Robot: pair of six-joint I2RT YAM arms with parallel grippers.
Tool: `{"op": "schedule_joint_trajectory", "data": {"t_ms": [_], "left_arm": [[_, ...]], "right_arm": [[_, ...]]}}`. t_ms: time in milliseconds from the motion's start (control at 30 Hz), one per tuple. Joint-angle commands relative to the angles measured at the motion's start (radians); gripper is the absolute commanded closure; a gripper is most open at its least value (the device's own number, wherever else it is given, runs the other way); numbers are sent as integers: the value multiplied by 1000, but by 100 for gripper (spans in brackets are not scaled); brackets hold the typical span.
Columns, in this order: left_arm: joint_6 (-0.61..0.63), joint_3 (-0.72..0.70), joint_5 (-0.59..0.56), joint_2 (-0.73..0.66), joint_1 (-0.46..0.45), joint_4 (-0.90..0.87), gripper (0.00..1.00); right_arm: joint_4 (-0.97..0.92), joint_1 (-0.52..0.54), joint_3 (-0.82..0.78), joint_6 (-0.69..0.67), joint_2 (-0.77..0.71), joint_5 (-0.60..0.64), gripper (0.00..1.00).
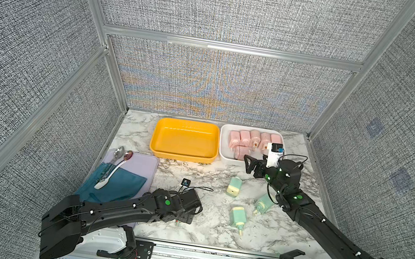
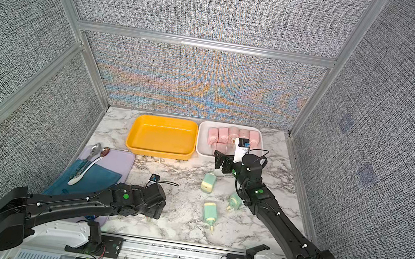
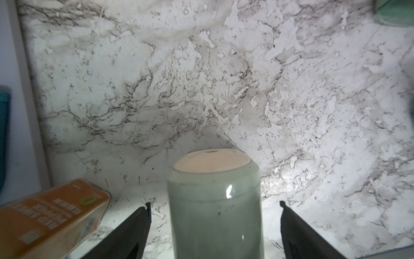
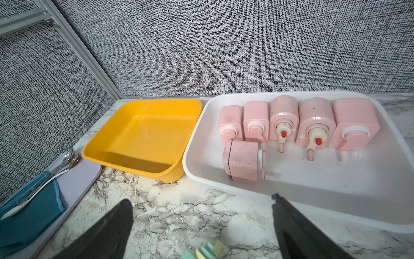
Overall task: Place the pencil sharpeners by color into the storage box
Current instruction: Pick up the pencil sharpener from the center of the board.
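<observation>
A mint green sharpener [image 3: 215, 224] on the tabletop [image 3: 224, 78] is being straddled by the left end effector [image 3: 215, 203], jaws wide, clear of both sides. The right end effector [image 4: 201, 199] is being held wide before the white tray [image 4: 313, 190], where six pink sharpeners [image 4: 242, 161] are being kept. Three more green sharpeners [image 1: 234, 186] are being left loose.

At the table's [image 1: 210, 175] rear edge, left box [image 1: 185, 138] just beside right box [image 4: 336, 179], six sharpeners [image 4: 283, 116] in the latter. Before it, three sharpeners [image 1: 238, 215]; fourth sharpener [image 3: 215, 201] toward the front edge. Along the left edge, mat [image 1: 142, 166] under cloth [image 1: 123, 181] and spoons [image 1: 119, 153]
</observation>
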Motion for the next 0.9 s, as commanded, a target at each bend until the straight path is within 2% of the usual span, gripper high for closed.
{"op": "schedule_joint_trajectory", "data": {"t_ms": [0,300,533,667,867], "left_arm": [[30,-2,-60,-8,-2,40,7],[8,-21,-29,20,-3,39,12],[2,-14,-6,74,-5,49,21],[-7,-7,14,107,-8,62,27],[-11,17,-24,101,-8,36,42]], "right_arm": [[5,2,7,-7,2,8,1],[-3,1,20,-13,19,0,1],[5,1,19,-11,21,-1,1],[4,1,19,-13,20,-2,1],[4,1,16,-18,20,-2,1]]}}
